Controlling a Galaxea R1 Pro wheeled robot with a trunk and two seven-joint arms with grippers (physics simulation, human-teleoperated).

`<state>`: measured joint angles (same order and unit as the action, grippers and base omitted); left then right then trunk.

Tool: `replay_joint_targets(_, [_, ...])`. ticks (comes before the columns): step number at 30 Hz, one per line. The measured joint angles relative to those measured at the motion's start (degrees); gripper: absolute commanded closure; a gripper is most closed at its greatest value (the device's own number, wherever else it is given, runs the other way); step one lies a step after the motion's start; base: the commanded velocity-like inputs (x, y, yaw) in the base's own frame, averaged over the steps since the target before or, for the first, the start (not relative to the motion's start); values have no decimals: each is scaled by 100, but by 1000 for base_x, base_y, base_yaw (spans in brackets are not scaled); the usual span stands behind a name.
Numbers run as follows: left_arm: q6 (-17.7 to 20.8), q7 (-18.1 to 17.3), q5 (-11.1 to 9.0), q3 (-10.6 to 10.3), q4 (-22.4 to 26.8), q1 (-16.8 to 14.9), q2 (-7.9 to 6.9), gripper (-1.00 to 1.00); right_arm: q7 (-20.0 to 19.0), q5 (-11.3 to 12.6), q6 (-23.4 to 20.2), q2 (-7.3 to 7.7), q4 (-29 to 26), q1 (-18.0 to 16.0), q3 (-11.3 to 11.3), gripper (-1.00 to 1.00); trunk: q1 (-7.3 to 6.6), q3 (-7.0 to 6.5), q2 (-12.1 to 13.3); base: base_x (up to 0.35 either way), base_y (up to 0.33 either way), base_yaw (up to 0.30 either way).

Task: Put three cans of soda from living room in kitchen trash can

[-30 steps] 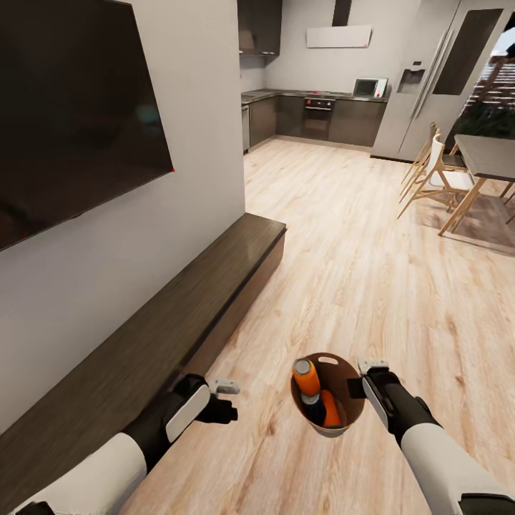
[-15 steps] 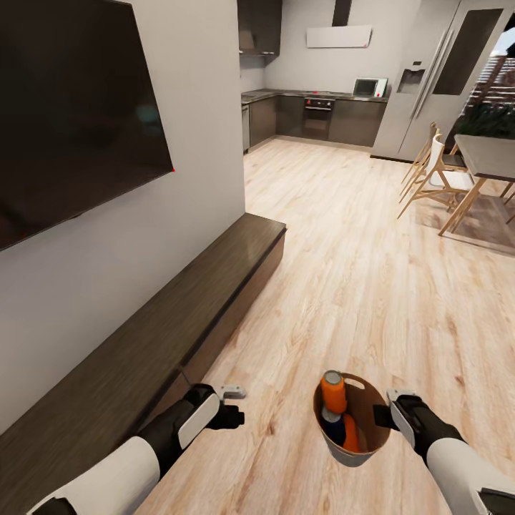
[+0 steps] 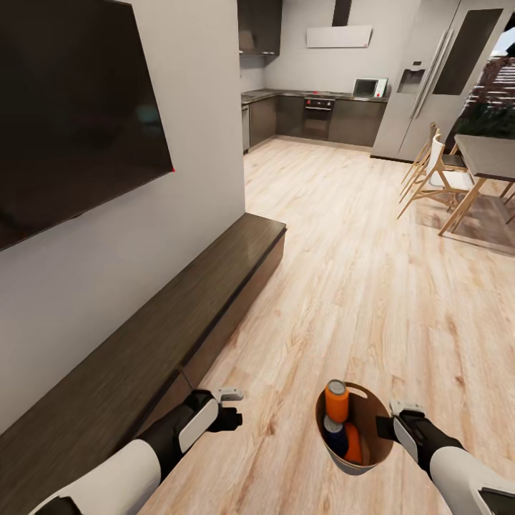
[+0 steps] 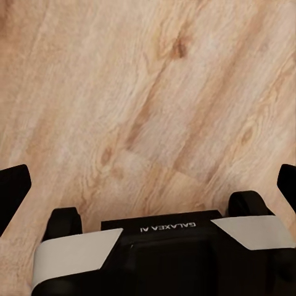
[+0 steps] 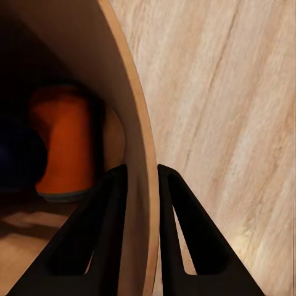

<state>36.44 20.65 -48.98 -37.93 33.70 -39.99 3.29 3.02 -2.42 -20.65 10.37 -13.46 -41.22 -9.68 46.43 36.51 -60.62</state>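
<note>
Small round bucket-like bin [image 3: 373, 458], brown-tan inside, held tilted above the pale wooden floor, its wall pinched by the right gripper [image 5: 140, 185]. Contents: two bright orange drink cans [image 3: 335, 402] [image 3: 353, 445], one dark blue can [image 3: 335, 435], silver tops showing.

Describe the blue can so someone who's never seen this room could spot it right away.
Find the long dark bench under the wall TV, then look right across the wood floor to the round bin the right end effector grips by its rim. Three cans stand inside; the blue can sits low between two orange ones, the only dark one.
</note>
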Motion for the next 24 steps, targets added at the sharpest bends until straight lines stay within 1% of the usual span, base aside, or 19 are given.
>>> replay_joint_targets(8, [-84, -32, 1, 5, -40, 10, -5, -100, 0, 4, 296, 1, 110, 8, 54, 100, 0, 0, 0, 0, 0, 0])
replay_joint_targets(16, [-300, -28, -5, 5, -47, 15, 1, -100, -1, 7, 358, 2, 172, 16, 92, 100, 0, 0, 0, 0, 0, 0])
replay_joint_targets(24, [-359, -12, -8, 5, -50, 17, 4, -100, -1, 28, 360, -19, 245, 18, 89, 100, 0, 0, 0, 0, 0, 0])
